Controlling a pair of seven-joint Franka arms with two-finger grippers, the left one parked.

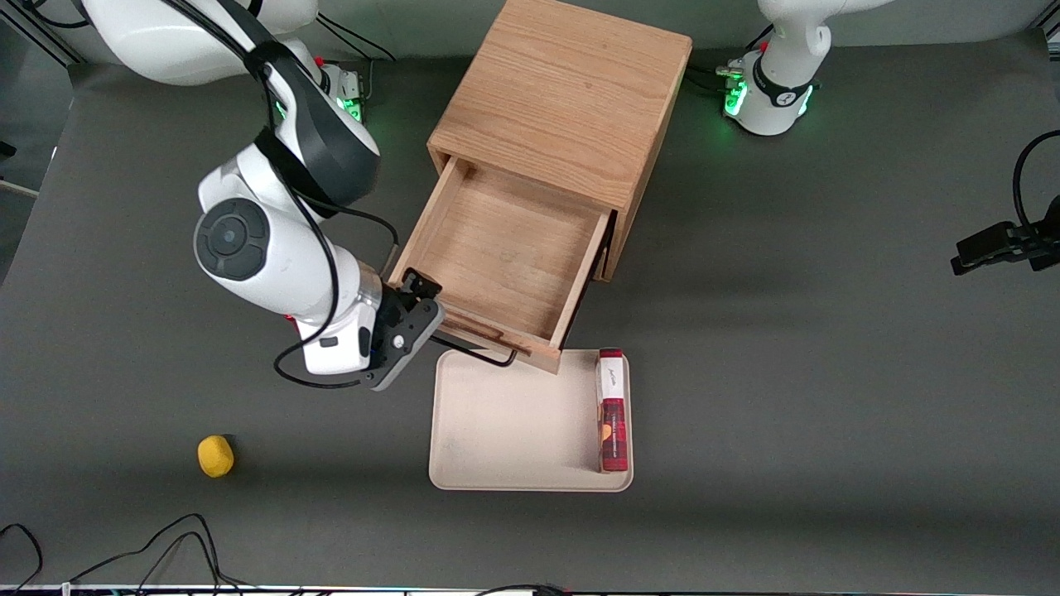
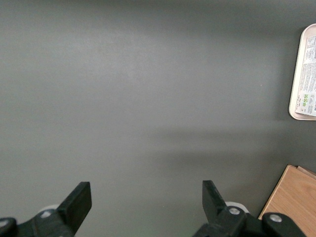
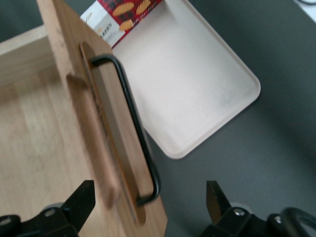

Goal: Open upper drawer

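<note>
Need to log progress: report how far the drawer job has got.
Done: the upper drawer stands pulled well out of the cabinet, its bare inside showing, its front over the tray. In hand: the gripper, fingers open, sits beside the black handle, not clamping it. Left: apparently only backing the arm away.

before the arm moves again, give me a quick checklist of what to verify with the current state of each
1. Upper drawer pulled out of the cabinet: ok, pulled well out, inside bare.
2. Pincer released from the black bar handle: ok, fingers spread, handle between them but not clamped.
3. Pincer beside the drawer front, at its end toward the working arm: ok.
4. Beige tray clear of the drawer front: not ok, the front overhangs the tray's rim.
5. Red cookie box resting in the tray: ok.
6. Yellow ball away from the arm: ok.
</note>
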